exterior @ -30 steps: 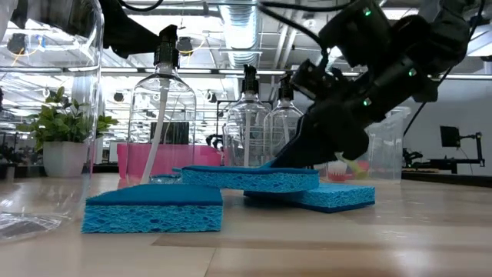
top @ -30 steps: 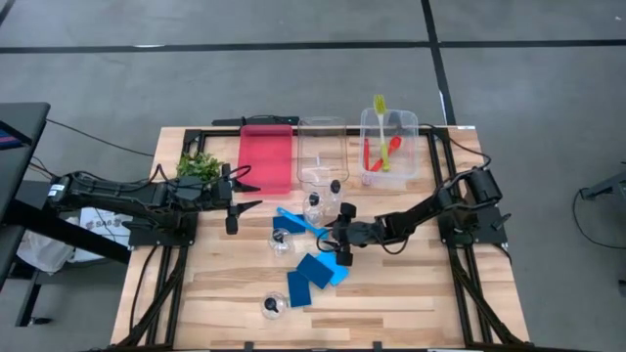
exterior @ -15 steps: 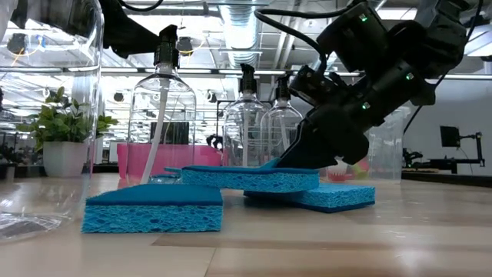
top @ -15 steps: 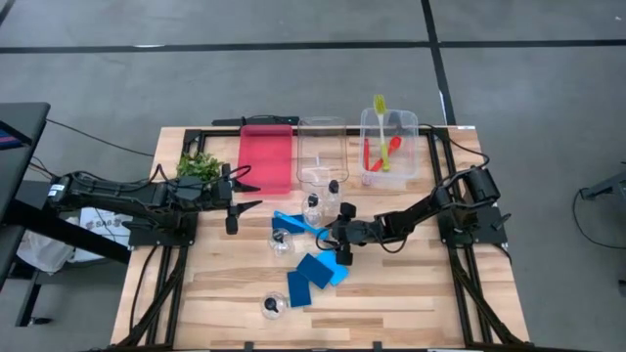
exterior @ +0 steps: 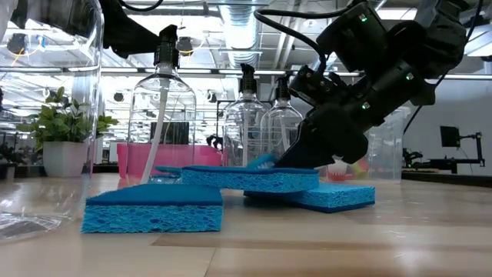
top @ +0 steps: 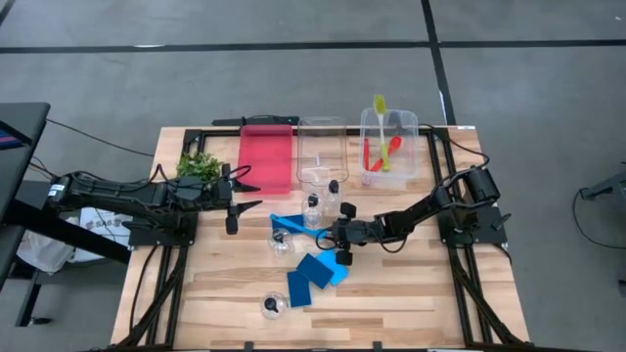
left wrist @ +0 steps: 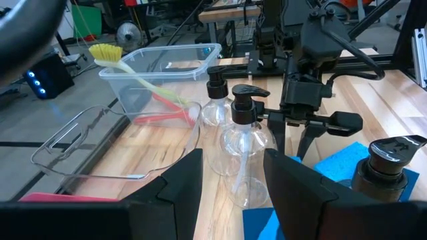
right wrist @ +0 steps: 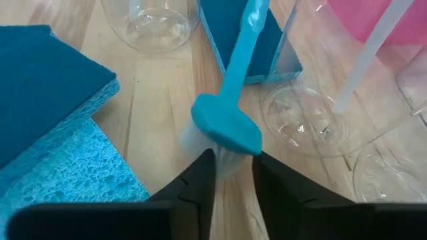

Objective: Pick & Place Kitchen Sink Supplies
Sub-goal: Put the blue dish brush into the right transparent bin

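Counts, high view: four blue sponges (top: 311, 274); four clear black-capped bottles (top: 315, 205); three brushes (top: 382, 132) (yellow-green, red, blue); two clear plastic bins (top: 321, 147); one red tray (top: 267, 156); one leafy plant (top: 199, 165).

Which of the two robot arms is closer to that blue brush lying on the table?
The right one. Its pincer sits right at the blue brush, fingers on either side of the bristle head. The left pincer waits off by the plant, well away from it.

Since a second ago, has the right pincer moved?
No. The right pincer stayed in place at the blue brush; only its fingers closed.
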{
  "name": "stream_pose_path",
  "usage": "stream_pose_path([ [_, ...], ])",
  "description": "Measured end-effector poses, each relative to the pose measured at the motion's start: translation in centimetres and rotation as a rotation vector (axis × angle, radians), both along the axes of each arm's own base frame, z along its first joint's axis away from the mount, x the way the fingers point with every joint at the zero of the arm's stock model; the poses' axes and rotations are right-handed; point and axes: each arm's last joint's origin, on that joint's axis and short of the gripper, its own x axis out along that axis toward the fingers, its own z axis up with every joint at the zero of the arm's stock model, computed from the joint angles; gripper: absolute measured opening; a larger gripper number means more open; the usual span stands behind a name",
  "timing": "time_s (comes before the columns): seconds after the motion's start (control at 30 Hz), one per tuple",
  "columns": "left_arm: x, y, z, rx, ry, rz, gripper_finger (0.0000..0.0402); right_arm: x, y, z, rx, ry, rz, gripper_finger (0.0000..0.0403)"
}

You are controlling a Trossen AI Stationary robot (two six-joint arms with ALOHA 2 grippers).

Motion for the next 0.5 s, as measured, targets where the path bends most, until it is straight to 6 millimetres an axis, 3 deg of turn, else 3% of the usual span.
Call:
stream_pose_path([
  [0.3,0.0,-0.01,0.0,0.0,0.0,0.0,0.0161,-0.01,0.05,0.0,-0.002,0.001,0.004,0.0007],
  [0.5,0.0,0.0,0.0,0.0,0.0,0.0,0.0161,-0.11,0.58,0.0,-0.057,0.01,0.057,0.0025],
])
